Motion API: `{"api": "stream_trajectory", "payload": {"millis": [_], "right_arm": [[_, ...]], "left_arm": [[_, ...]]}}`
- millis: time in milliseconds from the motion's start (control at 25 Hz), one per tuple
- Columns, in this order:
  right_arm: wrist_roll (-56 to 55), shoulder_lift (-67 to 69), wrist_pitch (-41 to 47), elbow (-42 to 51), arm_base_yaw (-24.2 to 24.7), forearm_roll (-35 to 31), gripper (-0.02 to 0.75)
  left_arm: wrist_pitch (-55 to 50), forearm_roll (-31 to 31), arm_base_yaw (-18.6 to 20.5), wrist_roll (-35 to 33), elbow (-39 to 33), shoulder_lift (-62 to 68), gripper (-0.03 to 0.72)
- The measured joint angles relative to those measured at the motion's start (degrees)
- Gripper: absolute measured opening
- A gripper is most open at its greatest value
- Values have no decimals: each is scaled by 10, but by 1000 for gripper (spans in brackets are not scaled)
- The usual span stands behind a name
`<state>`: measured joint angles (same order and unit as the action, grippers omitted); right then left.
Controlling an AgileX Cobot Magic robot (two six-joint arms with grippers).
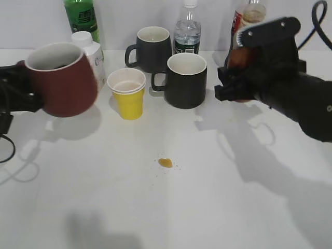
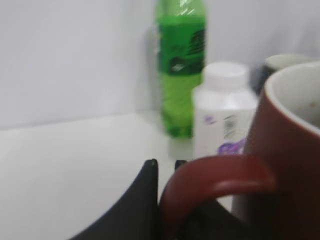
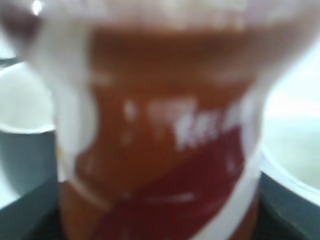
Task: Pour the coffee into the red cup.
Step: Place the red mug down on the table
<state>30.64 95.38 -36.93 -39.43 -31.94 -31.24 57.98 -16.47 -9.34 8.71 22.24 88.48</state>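
Observation:
The red cup [image 1: 62,83] is a maroon mug with a white inside, held up off the table at the far left and tilted slightly. My left gripper [image 1: 19,85] is shut on its loop handle [image 2: 215,175]; in the left wrist view the black fingers [image 2: 167,167] pinch the handle. The coffee bottle [image 1: 248,21], clear with brown liquid and a red-brown label, is held up off the table at the back right. My right gripper [image 1: 233,83] is closed around its body. The bottle [image 3: 160,135] fills the right wrist view, blurred, with the dark fingers showing on both sides of it at the bottom.
A yellow paper cup [image 1: 128,96], a black mug [image 1: 187,80], a dark grey mug [image 1: 153,46] and a water bottle [image 1: 188,28] stand mid-back. A green bottle [image 1: 82,18] and a white bottle [image 1: 93,52] are behind the red cup. An orange spot [image 1: 165,162] lies on the table.

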Motion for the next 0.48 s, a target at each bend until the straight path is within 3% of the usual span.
{"api": "stream_trajectory", "payload": {"millis": [200,480], "right_arm": [[-4,5,-26,11,0,-27,506],[-5,24,-52,11,0,-32,506]], "left_arm": [[-13,53,30,-37,0,9,67],[-1,89,41,-63,30,91,67]]}}
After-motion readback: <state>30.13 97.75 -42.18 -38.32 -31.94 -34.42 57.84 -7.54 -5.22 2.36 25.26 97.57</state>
